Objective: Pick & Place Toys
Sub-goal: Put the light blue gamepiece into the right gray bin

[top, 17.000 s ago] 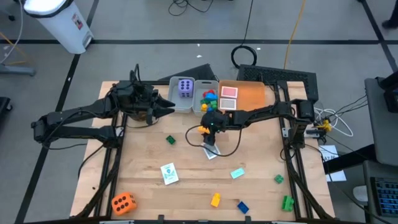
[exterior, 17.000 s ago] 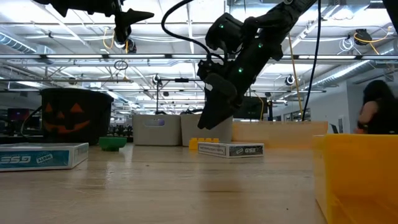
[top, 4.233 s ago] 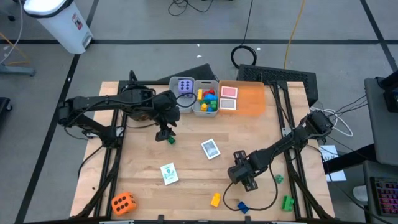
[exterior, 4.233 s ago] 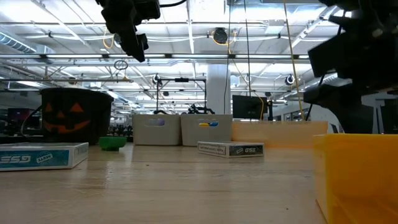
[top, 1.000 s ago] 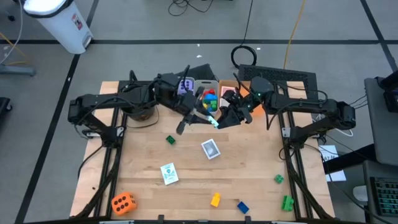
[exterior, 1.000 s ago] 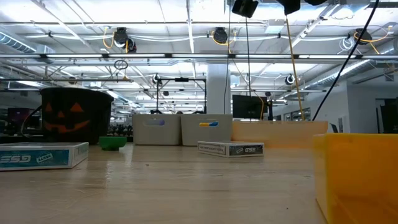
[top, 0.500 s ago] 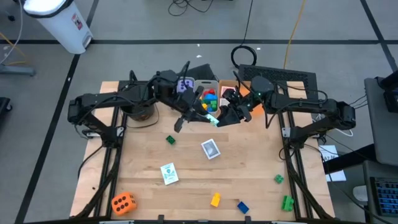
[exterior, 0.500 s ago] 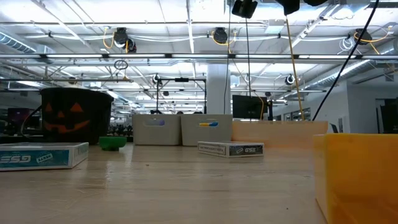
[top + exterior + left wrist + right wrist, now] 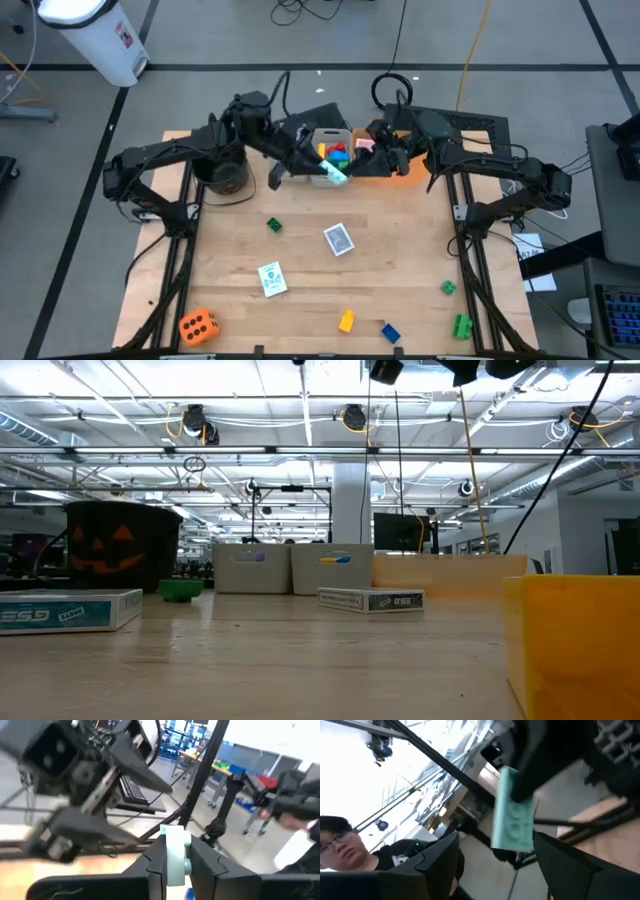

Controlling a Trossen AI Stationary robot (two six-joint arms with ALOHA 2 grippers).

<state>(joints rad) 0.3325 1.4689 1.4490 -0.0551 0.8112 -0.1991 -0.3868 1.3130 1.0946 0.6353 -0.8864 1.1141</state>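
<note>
My left gripper (image 9: 328,172) is shut on a teal toy brick (image 9: 338,177), held in the air just near of the grey bin of coloured bricks (image 9: 335,152). In the left wrist view the brick (image 9: 174,851) stands edge-on between the fingers. My right gripper (image 9: 385,152) is open and empty over the flat orange tray (image 9: 405,160). Its fingers (image 9: 440,855) stand on either side of the brick (image 9: 514,822) without touching it. Other toys lie flat on the table. My left gripper pinches the teal brick between its two fingers, which lie on the brick's two flat faces (image 9: 174,865). The fingers come from the table's left side. The brick is lifted clear of the table and stands on edge.
A green brick (image 9: 273,225), two picture cards (image 9: 339,239) (image 9: 271,278), an orange die (image 9: 198,325), a yellow brick (image 9: 346,321), a blue brick (image 9: 390,332) and two green bricks (image 9: 449,288) (image 9: 462,325) lie on the table. A dark bucket (image 9: 225,172) stands at the far left.
My left gripper has carried the teal brick toward the table's far edge, up to the brick bin. My right gripper has drawn away from the brick, toward the far edge and over the orange tray.
</note>
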